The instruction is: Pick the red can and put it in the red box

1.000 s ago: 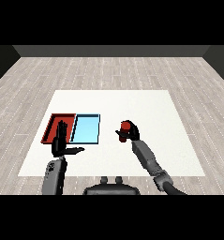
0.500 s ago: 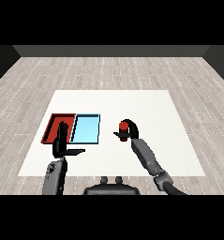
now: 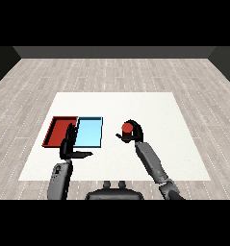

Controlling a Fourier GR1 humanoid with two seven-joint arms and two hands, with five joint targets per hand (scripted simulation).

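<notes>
Right hand (image 3: 134, 135), fingers curled round the red can (image 3: 128, 128), holds it about as far from the red tray (image 3: 58, 130) as before; left hand (image 3: 70, 145) stays open-fingered

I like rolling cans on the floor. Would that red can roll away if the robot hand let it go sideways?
Probably: the small round red can looks cylindrical, so on its side it would likely roll across the flat white table. Upright it should stand. The right robot hand curls round it, suggesting it is stiff.
</notes>
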